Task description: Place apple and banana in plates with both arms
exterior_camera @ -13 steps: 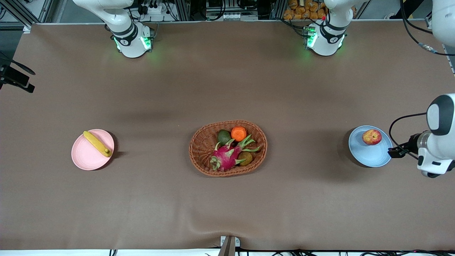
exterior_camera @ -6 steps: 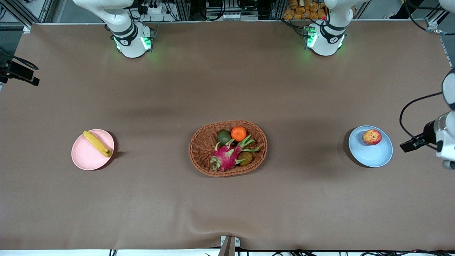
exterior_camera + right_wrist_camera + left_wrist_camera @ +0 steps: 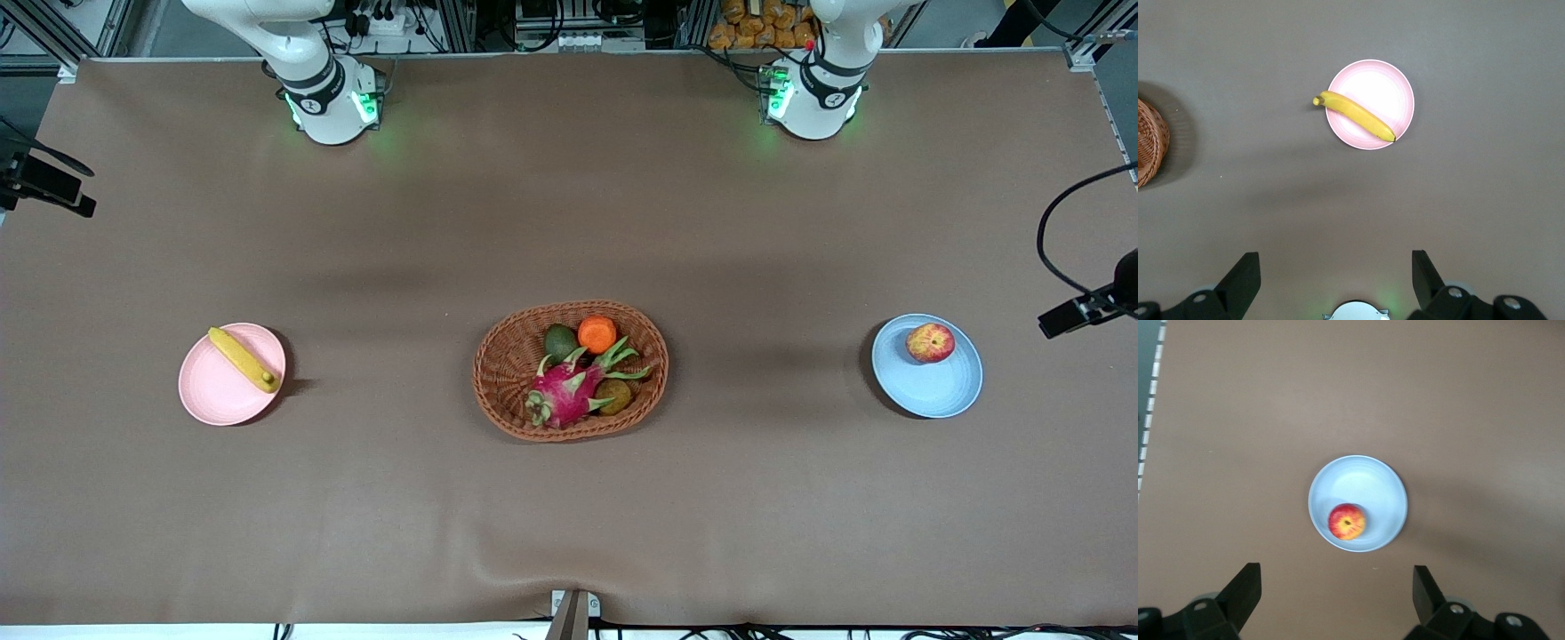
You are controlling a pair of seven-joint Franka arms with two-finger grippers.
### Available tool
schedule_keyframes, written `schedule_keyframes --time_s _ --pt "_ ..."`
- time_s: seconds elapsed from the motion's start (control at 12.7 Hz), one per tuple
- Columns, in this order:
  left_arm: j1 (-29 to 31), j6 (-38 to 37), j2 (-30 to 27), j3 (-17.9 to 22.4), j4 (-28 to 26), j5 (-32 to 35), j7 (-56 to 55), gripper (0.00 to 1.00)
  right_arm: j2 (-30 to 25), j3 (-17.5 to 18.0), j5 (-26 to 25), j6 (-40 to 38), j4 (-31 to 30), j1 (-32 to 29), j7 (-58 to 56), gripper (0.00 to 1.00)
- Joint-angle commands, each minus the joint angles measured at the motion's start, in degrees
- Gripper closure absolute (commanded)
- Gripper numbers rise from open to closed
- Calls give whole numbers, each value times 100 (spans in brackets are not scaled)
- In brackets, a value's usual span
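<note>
The apple [image 3: 930, 341] lies in the light blue plate [image 3: 929, 396] toward the left arm's end of the table. The banana [image 3: 243, 359] lies across the pale pink plate [image 3: 209, 396] toward the right arm's end. My left gripper [image 3: 1336, 590] is open and empty, high over the table beside the blue plate [image 3: 1368, 487] with its apple [image 3: 1347, 521]. My right gripper [image 3: 1331, 273] is open and empty, high above the table beside the pink plate [image 3: 1388, 87] and the banana [image 3: 1357, 115]. Only black parts of both hands show at the front view's side edges.
An oval wicker basket [image 3: 502, 364] stands mid-table between the plates, holding an orange [image 3: 597, 334], a pink dragon fruit [image 3: 564, 394] and darker fruits. Its rim shows in the right wrist view [image 3: 1151, 143]. The table's edge shows in the left wrist view [image 3: 1148, 420].
My left arm has drawn up and away from the blue plate, almost out of the front view. The right arm's hand has barely moved. The fruits and plates stay put.
</note>
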Motion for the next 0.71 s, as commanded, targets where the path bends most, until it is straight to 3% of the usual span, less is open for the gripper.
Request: schedule_keyframes --time_s 0.0,0.63 --pt "111 -519 -271 38 -12 -601 299 0 -203 20 89 85 -232 -54 45 0" --pt "24 -714 -1051 -85 -73 -1067 941 0 -203 20 89 76 -232 -54 45 0"
